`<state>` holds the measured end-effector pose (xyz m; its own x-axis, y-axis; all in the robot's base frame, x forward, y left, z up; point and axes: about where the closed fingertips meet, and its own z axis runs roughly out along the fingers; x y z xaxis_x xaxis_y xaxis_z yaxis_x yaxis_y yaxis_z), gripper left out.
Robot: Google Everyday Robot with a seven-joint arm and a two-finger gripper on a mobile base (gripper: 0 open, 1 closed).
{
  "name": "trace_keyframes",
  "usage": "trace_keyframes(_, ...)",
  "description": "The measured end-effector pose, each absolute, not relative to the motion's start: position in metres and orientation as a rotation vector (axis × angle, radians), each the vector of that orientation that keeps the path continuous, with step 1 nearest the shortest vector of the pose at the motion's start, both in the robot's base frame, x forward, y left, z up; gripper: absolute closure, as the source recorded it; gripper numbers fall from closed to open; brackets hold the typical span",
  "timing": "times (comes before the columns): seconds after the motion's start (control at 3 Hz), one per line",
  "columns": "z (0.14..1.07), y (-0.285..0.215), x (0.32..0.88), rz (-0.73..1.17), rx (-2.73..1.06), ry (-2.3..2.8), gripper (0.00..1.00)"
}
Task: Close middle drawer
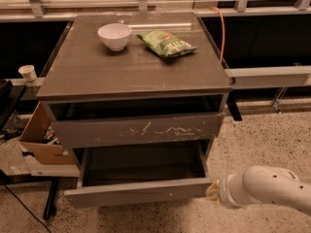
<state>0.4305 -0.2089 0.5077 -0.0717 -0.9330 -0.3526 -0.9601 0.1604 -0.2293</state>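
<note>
The middle drawer (136,192) is pulled well out of the grey-brown cabinet (97,72). Its front is plain with a tiny white speck and its inside is dark. Above it, the drawer with the white-scratched front (141,130) stands slightly out. My white arm (267,188) reaches in from the lower right. My gripper (212,191) is at the right end of the middle drawer's front, touching or very near its corner.
A white bowl (114,36) and a green snack bag (166,42) lie on the cabinet top. A cardboard box (41,140) and a paper cup (27,73) are at the left. An orange cable (222,28) hangs behind. Speckled floor lies at the right.
</note>
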Motion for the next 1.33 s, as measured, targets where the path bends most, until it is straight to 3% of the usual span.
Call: trace_keyframes(1.33,0.421,-0.174,0.443,0.294,-1.762,1.874,1.00)
